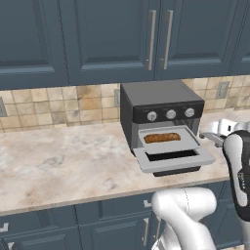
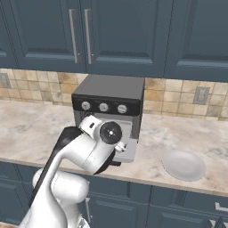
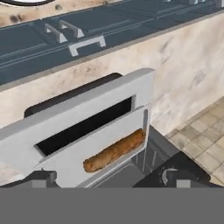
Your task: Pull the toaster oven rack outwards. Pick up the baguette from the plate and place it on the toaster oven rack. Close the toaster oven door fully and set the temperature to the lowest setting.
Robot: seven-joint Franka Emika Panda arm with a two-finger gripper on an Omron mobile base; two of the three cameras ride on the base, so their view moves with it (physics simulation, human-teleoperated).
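We see the baguette [image 1: 162, 137] lying on the pulled-out toaster oven rack [image 1: 168, 141], above the lowered toaster oven door [image 1: 173, 159]. The plate [image 2: 184, 165] sits bare on the counter [image 1: 58, 166]. Our hand [image 3: 111, 177] hovers spread wide, holding nothing.

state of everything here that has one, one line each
toaster oven door: open, folded down flat
toaster oven rack: pulled out over the door
baguette: lying on the rack
plate: bare, on the counter right of the oven
pincer: open, holding nothing, above the door
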